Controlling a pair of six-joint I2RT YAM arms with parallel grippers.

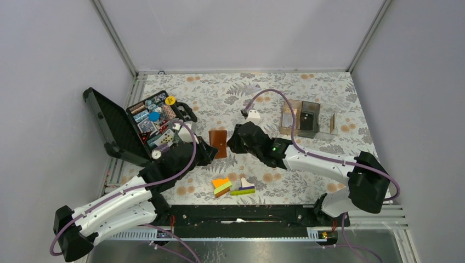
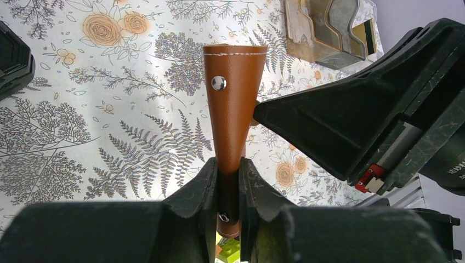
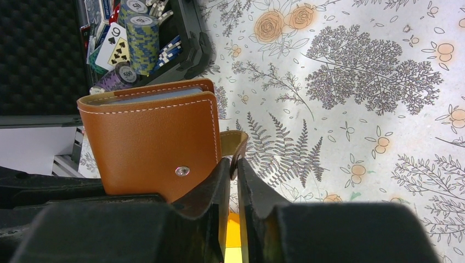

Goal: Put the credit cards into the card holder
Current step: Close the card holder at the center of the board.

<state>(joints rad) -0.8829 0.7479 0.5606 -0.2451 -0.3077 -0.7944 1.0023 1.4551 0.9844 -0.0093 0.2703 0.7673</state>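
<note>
The brown leather card holder (image 1: 218, 143) is held upright between my two grippers at mid table. My left gripper (image 1: 210, 153) is shut on its lower edge; in the left wrist view the holder (image 2: 233, 93) rises edge-on from between my fingers, with the gripper (image 2: 229, 175) clamped on it. My right gripper (image 1: 231, 143) is shut on the holder's snap tab (image 3: 237, 139), with the gripper (image 3: 234, 167) just right of the holder's face (image 3: 148, 142). A bluish card edge (image 3: 156, 96) shows between the leather layers. No loose cards are in view.
An open black tool case (image 1: 145, 123) with poker chips and playing cards (image 3: 134, 33) stands at the left. Orange, green and purple blocks (image 1: 233, 186) lie near the front. Clear and brown compartment boxes (image 1: 307, 118) sit at the back right, also in the left wrist view (image 2: 329, 27).
</note>
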